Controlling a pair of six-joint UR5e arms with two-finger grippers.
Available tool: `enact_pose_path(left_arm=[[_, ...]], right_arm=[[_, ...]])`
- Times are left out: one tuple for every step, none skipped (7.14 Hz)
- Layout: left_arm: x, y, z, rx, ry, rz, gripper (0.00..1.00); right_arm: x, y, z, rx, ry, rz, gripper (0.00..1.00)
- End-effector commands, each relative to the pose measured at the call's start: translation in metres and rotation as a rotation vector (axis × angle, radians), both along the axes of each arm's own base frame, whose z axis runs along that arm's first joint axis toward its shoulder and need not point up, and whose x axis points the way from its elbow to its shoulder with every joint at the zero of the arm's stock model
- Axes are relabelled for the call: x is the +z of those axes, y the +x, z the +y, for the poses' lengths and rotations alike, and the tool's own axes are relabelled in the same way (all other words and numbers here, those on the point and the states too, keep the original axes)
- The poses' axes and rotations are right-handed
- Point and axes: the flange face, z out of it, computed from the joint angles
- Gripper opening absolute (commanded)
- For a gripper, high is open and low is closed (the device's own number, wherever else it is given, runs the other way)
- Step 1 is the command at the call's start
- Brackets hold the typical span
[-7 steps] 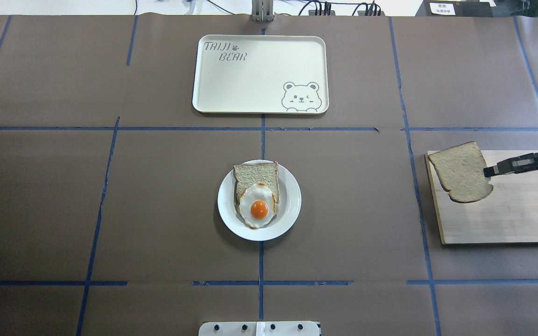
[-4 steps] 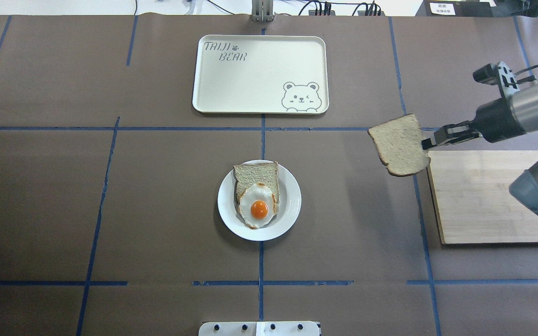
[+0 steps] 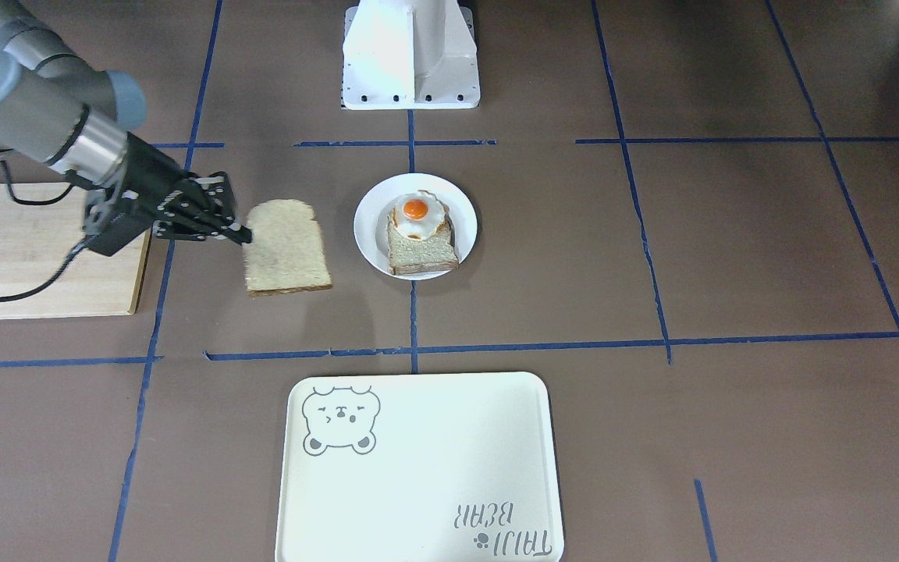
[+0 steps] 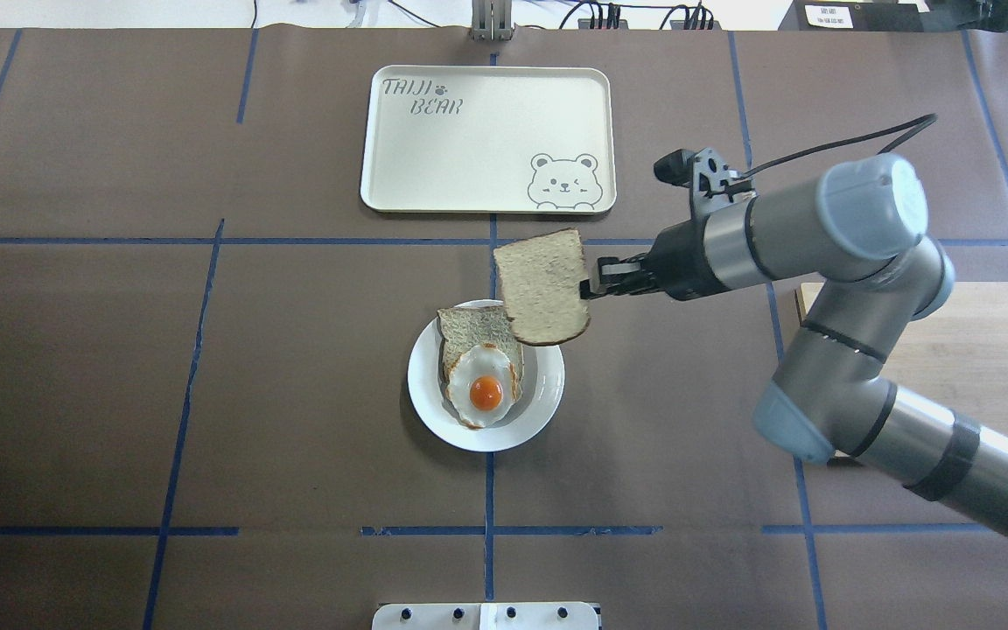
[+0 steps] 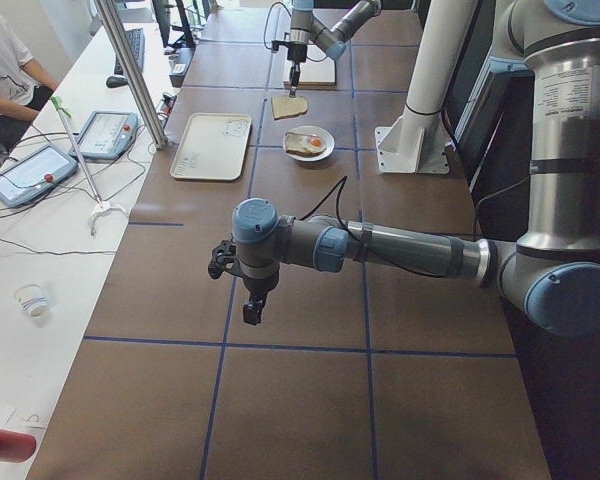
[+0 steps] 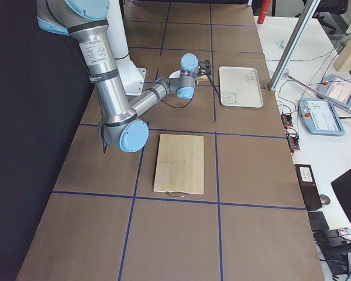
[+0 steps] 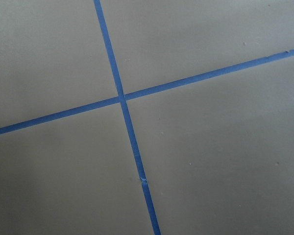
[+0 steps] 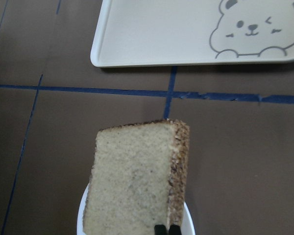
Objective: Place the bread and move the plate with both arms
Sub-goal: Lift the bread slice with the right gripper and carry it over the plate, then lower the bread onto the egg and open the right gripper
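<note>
My right gripper is shut on the edge of the bread, a flat speckled beige slice with a dark crust, and holds it in the air just beside the far right rim of the white plate. The plate holds a thicker toast slice with a fried egg on it. In the front-facing view the bread hangs left of the plate. In the right wrist view the bread covers most of the plate. My left gripper shows only in the exterior left view, well above bare table; I cannot tell its state.
A cream tray with a bear drawing lies beyond the plate. A wooden cutting board lies at the table's right. Blue tape lines cross the brown table cover. The robot's base stands on the near side of the plate.
My right arm has carried the bread from over the cutting board leftward across the table to the plate's far right rim. The plate, toast and egg have not moved.
</note>
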Motion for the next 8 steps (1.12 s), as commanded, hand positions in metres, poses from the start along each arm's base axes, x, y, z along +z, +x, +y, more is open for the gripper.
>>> enact_pose_path(left_arm=[[0.000, 0.000, 0.000, 0.000, 0.000, 0.000, 1.00], [0.001, 0.000, 0.000, 0.000, -0.002, 0.000, 1.00], [0.000, 0.000, -0.001, 0.000, 0.000, 0.000, 1.00], [-0.001, 0.000, -0.001, 0.000, 0.002, 0.000, 1.00], [-0.001, 0.000, -0.001, 0.000, 0.002, 0.000, 1.00], [-0.001, 0.000, -0.001, 0.000, 0.002, 0.000, 1.00], [-0.001, 0.000, -0.001, 0.000, 0.002, 0.000, 1.00], [-0.001, 0.000, -0.001, 0.000, 0.002, 0.000, 1.00]], right_arm=[[-0.032, -0.071, 0.037, 0.040, 0.006, 0.023, 0.00], [-0.031, -0.082, 0.047, 0.032, 0.003, 0.036, 0.00], [-0.026, -0.086, 0.053, 0.023, 0.000, 0.043, 0.00], [-0.018, -0.087, 0.055, 0.019, -0.004, 0.055, 0.00], [-0.002, -0.085, 0.056, 0.019, -0.015, 0.077, 0.00], [0.000, -0.084, 0.056, 0.019, -0.016, 0.080, 0.01], [0.007, -0.083, 0.057, 0.019, -0.021, 0.090, 0.03], [0.009, -0.084, 0.057, 0.019, -0.025, 0.094, 0.23]])
